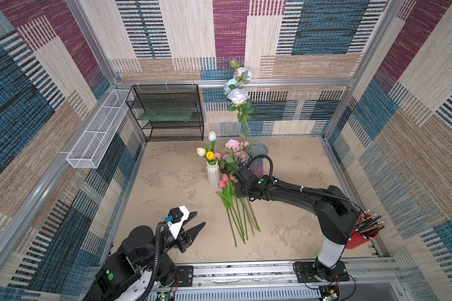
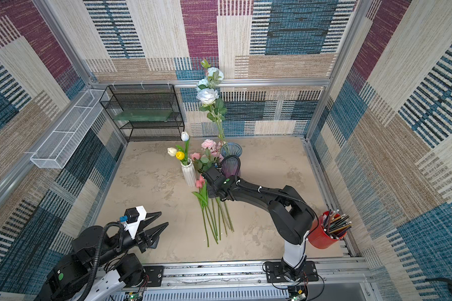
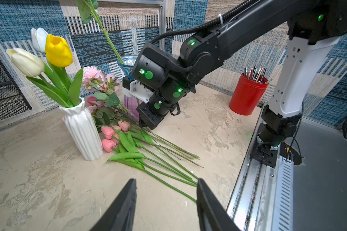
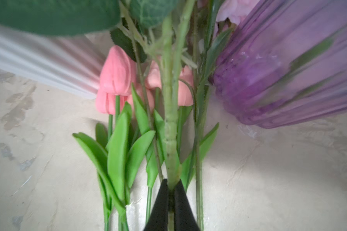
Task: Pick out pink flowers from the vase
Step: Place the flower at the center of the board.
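1. The pink flowers (image 2: 200, 182) lie in one loose pile on the table (image 1: 167, 182), just beside the white vase (image 1: 212, 175). None shows in either vase, so the picking looks close to done.
2. The pink tulips (image 3: 108, 132) lie flat with their heads close against the white vase's foot. Their stems fan away from it towards the robot's side (a tidy put-down: heads together, stems easy to reach).
3. The larger pink blooms (image 1: 232, 144) sit propped up about level with the white vase's neck, apparently because their leafy stems rest on the pile, not flat on the table.
4. The right gripper (image 4: 171, 183) is clamped on one thick pale-green stem (image 4: 169, 120), low over the pile and near the white vase's base. The grip sits on a bare stretch below the leaves, where the fingers can close on the stem. It is probably laying this flower among the others, and the release is not yet made.
5. The glass vase (image 1: 257, 149) stands near the white vase, with the pile between them. It holds only the pale blue and white roses (image 1: 237, 96), and the white and yellow tulips (image 1: 209, 155) stand upright in the white vase. Both bunches are presumably left alone because they are not pink.
6. The left gripper (image 3: 166, 181) hangs well apart from the white vase, out past the stem ends, with its jaws apart and nothing between them. It seems parked clear of the working arm.
7. The red cup (image 1: 360, 238) of pencils stands far from the white vase and seems to play no part.
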Controlling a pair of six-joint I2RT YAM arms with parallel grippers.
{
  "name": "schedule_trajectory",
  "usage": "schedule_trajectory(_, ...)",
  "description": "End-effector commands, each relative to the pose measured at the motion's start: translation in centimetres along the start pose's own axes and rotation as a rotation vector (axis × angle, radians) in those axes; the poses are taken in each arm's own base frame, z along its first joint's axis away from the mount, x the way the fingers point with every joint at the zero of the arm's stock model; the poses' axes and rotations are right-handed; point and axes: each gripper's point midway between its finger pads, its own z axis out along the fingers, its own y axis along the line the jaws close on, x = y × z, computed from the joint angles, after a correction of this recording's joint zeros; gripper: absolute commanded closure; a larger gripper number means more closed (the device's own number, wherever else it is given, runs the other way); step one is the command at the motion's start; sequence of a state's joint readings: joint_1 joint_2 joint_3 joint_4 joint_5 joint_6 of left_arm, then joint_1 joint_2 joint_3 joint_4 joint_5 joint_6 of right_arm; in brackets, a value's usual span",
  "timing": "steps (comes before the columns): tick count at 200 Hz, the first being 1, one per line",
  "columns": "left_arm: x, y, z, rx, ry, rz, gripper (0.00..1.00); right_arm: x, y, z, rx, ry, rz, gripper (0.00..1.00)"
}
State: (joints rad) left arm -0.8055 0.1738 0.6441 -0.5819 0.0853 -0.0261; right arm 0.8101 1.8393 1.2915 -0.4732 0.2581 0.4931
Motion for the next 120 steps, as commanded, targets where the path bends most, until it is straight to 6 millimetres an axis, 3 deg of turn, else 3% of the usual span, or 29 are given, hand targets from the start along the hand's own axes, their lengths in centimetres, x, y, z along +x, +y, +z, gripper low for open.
schedule_trajectory(1, -0.2, -0.1, 0.0, 0.008, -0.01, 0.007, 0.5, 0.3, -0.4, 1.3, 0.023, 0.027, 0.008, 0.91)
schedule_trajectory(28, -0.2, -0.2, 0.0, 0.011, -0.014, 0.009, 0.5, 0.5, 0.0, 2.7, 0.01, 0.047, 0.0, 0.89)
schedule_trajectory(63, -0.2, -0.2, 0.0, 0.014, -0.016, 0.01, 0.5, 0.9, 0.7, 3.5, -0.012, 0.073, -0.009, 0.8)
schedule_trajectory(94, -0.2, -0.2, 0.1, 0.014, -0.016, 0.011, 0.49, 0.7, 0.3, 2.9, -0.012, 0.058, 0.002, 0.71)
schedule_trajectory(120, -0.2, -0.2, 0.1, 0.013, -0.013, 0.013, 0.49, -0.7, 0.2, 0.9, -0.037, 0.002, 0.019, 0.58)
